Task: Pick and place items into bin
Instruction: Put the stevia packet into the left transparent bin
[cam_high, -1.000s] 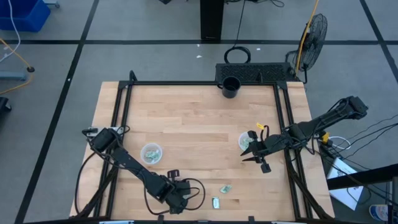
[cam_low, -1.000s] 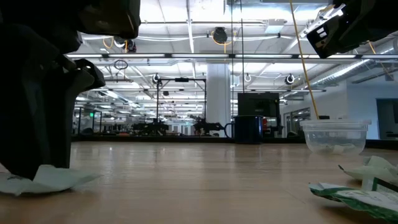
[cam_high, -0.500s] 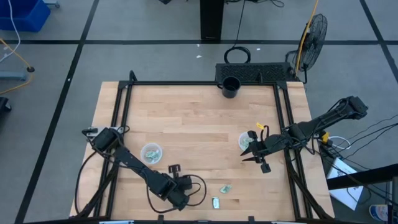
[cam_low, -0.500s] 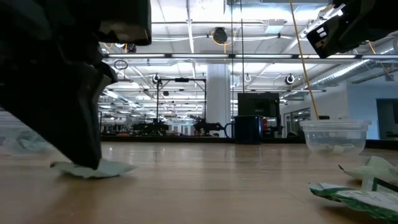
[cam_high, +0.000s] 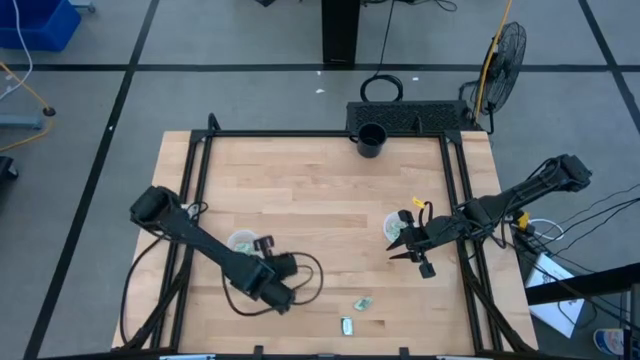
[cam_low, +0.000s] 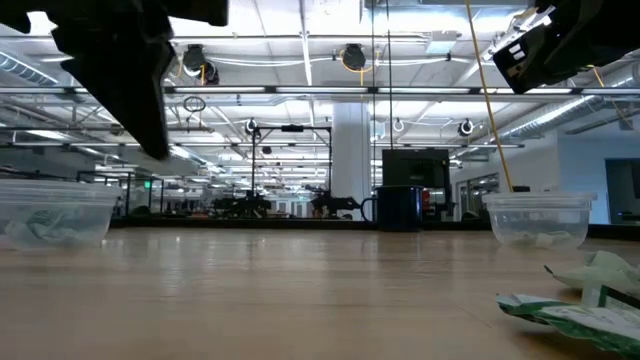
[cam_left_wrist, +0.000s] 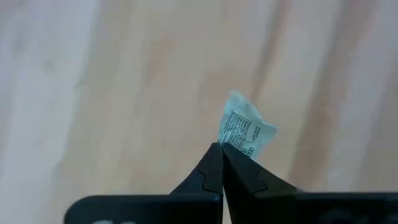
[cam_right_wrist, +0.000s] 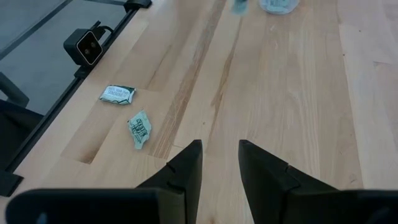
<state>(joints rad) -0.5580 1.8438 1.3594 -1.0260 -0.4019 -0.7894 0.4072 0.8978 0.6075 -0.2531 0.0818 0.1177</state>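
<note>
Left gripper (cam_left_wrist: 222, 149): fingers pressed on a crinkled wrapper (cam_left_wrist: 247, 132) (long axis sticking out past the tips), lifted above the table (cam_high: 320, 190) beside the left cup (cam_high: 240, 243). Advice: centre over that cup before releasing. Two more wrappers (cam_right_wrist: 139, 129) lie flat near the front edge. Right gripper (cam_right_wrist: 221, 163): spread, waiting by the right cup (cam_high: 397, 226).

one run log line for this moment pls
left gripper: shut on wrapper, lifted near left cup | right gripper: open, idle by right cup | table: two wrappers left
</note>
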